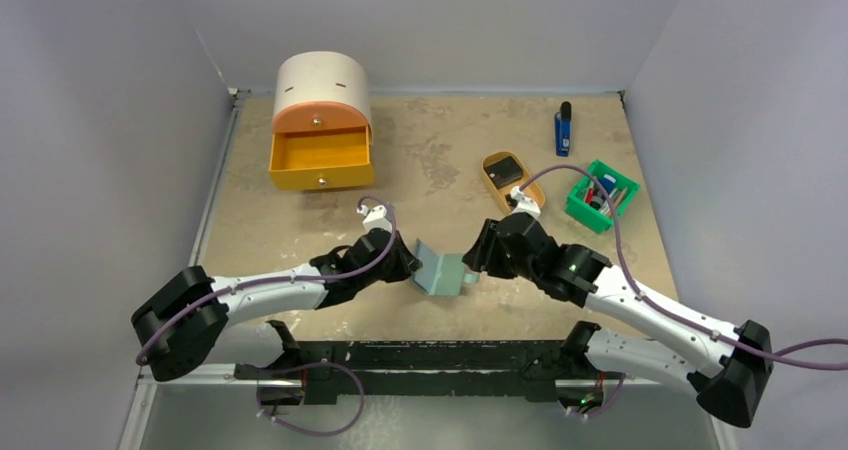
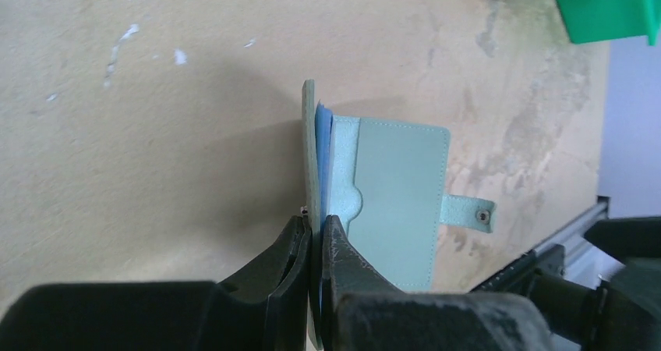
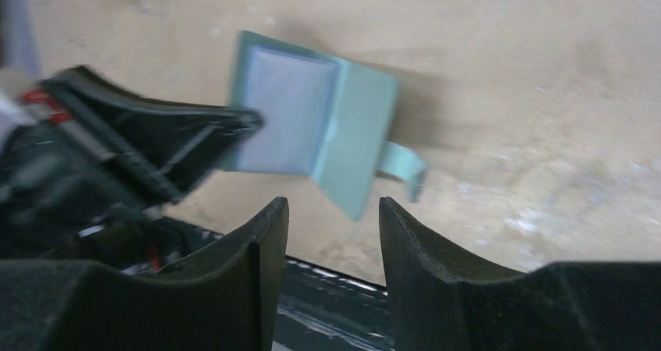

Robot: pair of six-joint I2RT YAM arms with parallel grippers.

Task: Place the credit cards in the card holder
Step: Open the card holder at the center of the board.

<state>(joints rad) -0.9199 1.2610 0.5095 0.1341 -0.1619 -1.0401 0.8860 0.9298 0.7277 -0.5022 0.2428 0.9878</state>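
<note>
Card holder, a grey-green folding wallet [image 2: 397,203], sits open, left claw [image 2: 316,230] clenched on its upright flap; right claw [image 3: 334,204] released, empty. Best hold the flap firm, pockets exposed.

The table [image 1: 440,160] I work over is tan and mottled, with pale scuffed patches toward 6 o'clock. Plain grey-lilac walls [image 1: 450,20] close it in at 9, 12 and 3 o'clock. A black rail [image 1: 430,355] runs along its edge at 6 o'clock. The light is soft and even, the shadows faint.
</note>
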